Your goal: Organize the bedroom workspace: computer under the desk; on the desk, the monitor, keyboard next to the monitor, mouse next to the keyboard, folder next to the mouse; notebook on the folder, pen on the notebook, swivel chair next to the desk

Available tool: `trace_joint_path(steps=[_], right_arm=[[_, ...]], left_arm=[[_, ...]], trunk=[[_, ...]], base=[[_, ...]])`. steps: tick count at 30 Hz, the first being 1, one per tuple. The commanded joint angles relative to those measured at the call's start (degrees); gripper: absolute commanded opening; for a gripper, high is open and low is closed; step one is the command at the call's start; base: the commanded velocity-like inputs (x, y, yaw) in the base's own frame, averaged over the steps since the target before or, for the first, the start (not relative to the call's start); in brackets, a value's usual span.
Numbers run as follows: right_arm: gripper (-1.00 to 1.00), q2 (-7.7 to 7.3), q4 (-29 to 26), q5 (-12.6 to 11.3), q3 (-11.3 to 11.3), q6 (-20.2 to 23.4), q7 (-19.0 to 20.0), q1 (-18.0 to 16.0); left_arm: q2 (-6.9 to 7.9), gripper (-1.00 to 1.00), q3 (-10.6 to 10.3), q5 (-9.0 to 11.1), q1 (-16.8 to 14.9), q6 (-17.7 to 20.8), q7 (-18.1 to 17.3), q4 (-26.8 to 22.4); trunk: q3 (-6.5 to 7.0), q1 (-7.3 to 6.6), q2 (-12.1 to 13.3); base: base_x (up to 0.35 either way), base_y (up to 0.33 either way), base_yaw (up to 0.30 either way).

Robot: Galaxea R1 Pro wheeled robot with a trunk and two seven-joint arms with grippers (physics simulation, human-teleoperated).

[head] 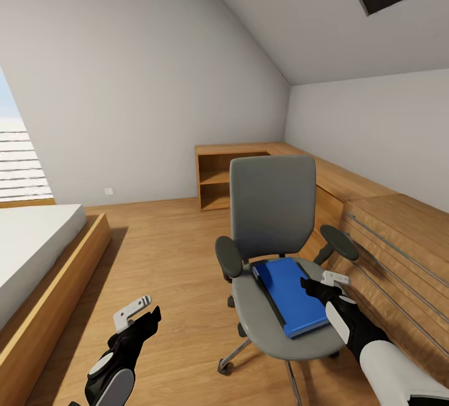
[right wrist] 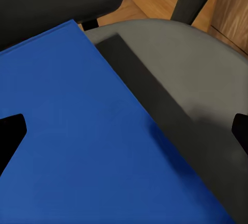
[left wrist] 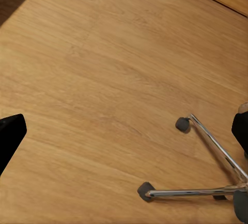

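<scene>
Blue and flat, the folder (head: 290, 294) was seen lying on the grey seat of the swivel chair (head: 272, 206), beside the low light-wood cabinet (head: 399, 250). The right gripper (head: 323, 285) was held just above the folder's right edge, fingers spread wide and nothing grasped. The left gripper (head: 142, 314) was poised over the wood floor (head: 168, 256), likewise spread and empty.
</scene>
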Motion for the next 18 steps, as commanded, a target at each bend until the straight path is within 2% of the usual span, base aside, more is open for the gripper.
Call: trace_joint_path(steps=[1, 10, 18], right_arm=[[1.0, 0.0, -0.13, -0.45, 0.04, 0.33, -0.19, -0.01], [1.0, 0.0, -0.13, -0.45, 0.05, 0.33, -0.18, -0.01], [1.0, 0.0, -0.12, -0.44, 0.06, 0.32, -0.18, -0.01]], left_arm=[[0.05, 1.0, -0.1, 0.19, -0.06, 0.21, 0.4, -0.08], [0.05, 1.0, -0.1, 0.19, -0.06, 0.19, 0.4, -0.08], [0.05, 1.0, -0.1, 0.18, -0.06, 0.19, 0.4, -0.08]], trunk=[[-0.06, -0.01, -0.03], [-0.06, -0.01, -0.03], [-0.06, -0.01, -0.03]], base=[[0.043, 0.007, 0.0], [0.19, 0.064, 0.0], [0.089, 0.023, 0.0]])
